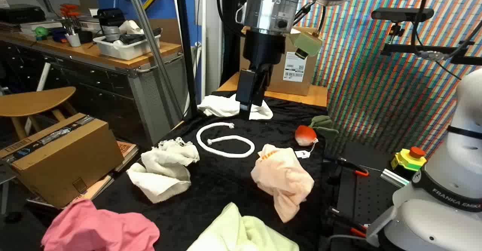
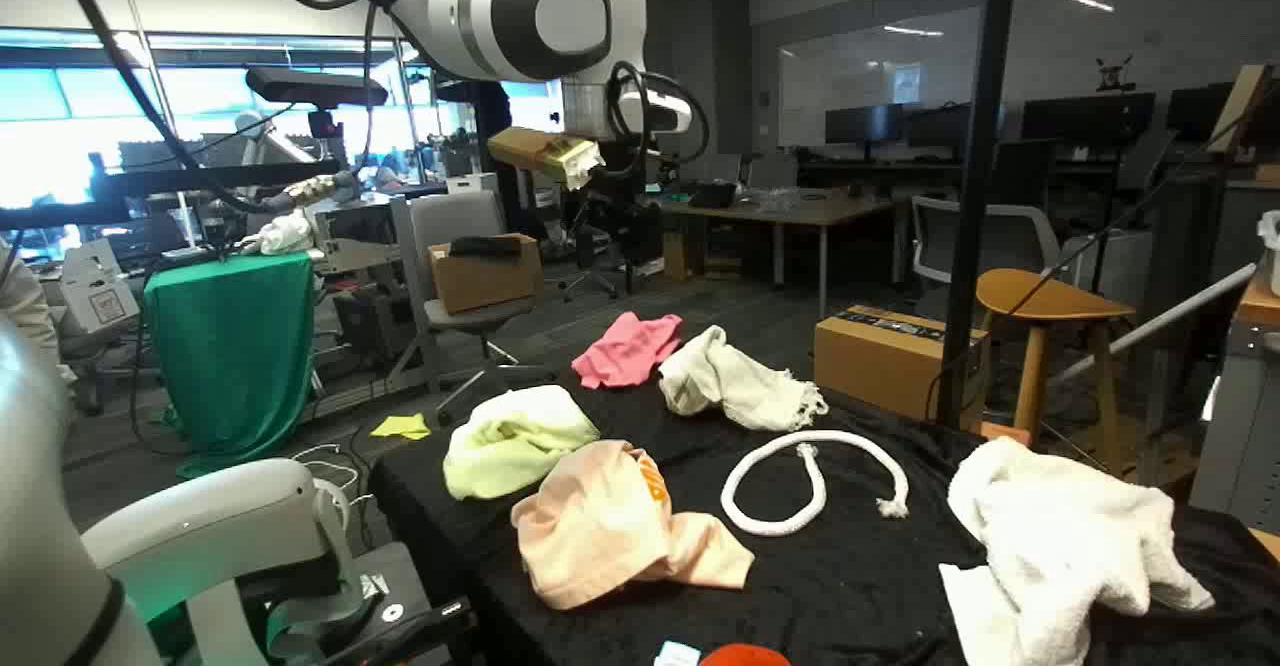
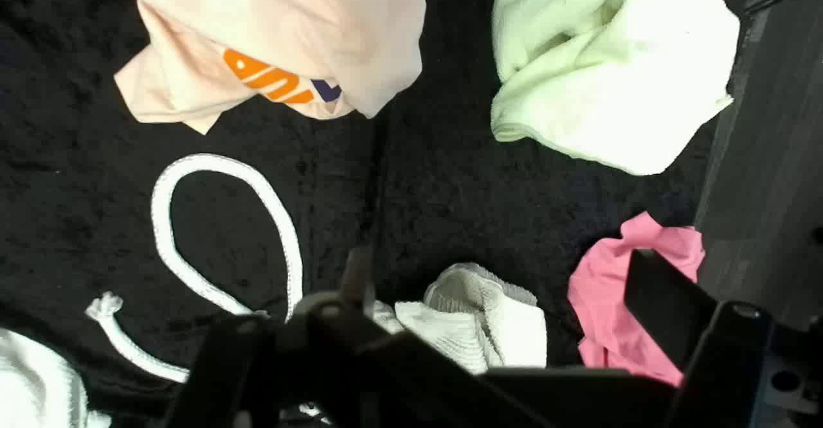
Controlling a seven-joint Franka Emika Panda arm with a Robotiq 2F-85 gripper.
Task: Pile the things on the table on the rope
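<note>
Had nothing on the rope (image 1: 233, 155) yet; left pink rag (image 2: 625, 351), peach rag (image 2: 600, 526), green rag (image 2: 520, 444), fringed rag (image 2: 722, 383), white rag (image 2: 1072, 536) to pile. Held gripper (image 3: 500, 267) spread apart, empty.

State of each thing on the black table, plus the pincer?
Pincer: open, empty
Rope: curled, uncovered, ends not joined
Pink rag: crumpled
Fringed rag: crumpled
Peach rag: crumpled, orange print showing
Yellow-green rag: bunched
White rag: crumpled
Red item: lying, white tag beside it
</note>
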